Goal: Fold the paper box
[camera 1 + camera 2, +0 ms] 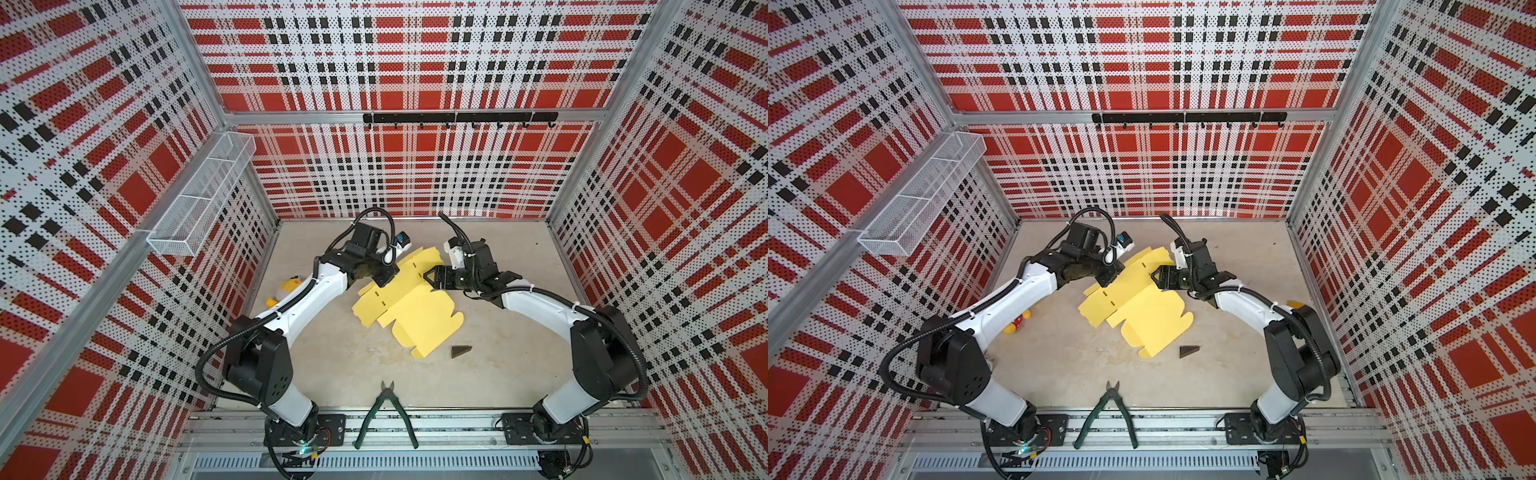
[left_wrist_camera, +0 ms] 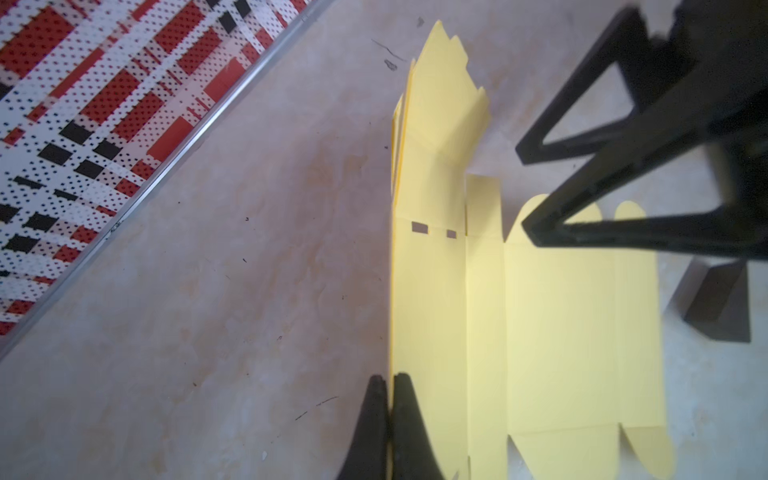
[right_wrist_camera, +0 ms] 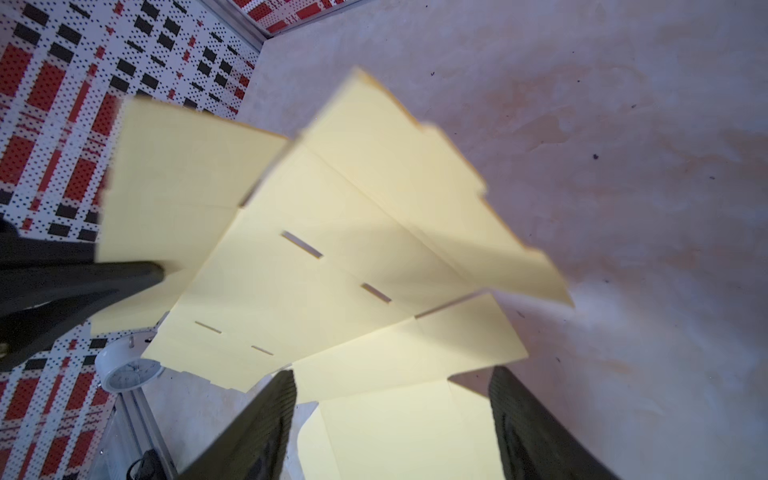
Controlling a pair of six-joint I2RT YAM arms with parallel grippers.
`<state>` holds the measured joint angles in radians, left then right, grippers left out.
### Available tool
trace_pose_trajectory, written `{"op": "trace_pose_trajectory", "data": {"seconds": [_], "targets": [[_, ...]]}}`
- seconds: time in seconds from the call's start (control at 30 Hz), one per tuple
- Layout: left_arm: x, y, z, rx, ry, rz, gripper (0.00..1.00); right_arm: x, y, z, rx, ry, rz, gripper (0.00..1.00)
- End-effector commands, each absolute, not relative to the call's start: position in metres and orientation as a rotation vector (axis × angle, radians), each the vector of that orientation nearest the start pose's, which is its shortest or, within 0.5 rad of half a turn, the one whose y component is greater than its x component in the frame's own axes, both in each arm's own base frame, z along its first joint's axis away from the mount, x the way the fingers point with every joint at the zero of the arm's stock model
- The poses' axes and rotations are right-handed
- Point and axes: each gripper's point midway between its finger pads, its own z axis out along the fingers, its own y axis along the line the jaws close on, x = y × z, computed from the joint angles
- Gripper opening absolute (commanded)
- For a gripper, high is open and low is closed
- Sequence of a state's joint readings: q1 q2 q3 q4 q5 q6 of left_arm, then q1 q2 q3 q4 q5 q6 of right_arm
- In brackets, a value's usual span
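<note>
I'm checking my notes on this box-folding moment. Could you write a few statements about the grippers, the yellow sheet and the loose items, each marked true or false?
1. The left gripper is shut on an edge of the paper box. True.
2. The right gripper is clamped on the paper box. False: its jaws stand open, gripping nothing.
3. The green-handled cutters lie on the paper box. False: they lie apart from it, at the table's near edge.
4. A dark triangular piece lies on the table beside the paper box. True.

A lab robot cell: plaid perforated walls, aluminium rails.
</note>
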<state>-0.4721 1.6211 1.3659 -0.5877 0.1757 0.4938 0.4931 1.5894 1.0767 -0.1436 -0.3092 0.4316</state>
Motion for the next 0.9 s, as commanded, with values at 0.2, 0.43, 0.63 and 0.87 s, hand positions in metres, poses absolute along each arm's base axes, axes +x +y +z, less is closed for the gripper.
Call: {"op": "trace_pose_trajectory", "data": {"seconds": [0.2,0.43,0.63,0.87], "targets": [[0.411,-0.237,0.210,1.500,1.830,0.054,0.01,0.357,0.256,0.261,-0.707,1.893,0.715,0.77],[0.409,-0.251,0.219,1.617,1.627,0.053,0.01,0.389,0.222,0.299,-0.652,1.741,0.735,0.66],[0.437,-0.254,0.223,1.459,1.570,0.286,0.00,0.417,0.225,0.300,-0.082,1.992,1.136,0.57],[0.436,-0.270,0.203,1.440,1.535,0.334,0.00,0.407,0.270,0.273,0.387,2.013,1.459,0.58]]}}
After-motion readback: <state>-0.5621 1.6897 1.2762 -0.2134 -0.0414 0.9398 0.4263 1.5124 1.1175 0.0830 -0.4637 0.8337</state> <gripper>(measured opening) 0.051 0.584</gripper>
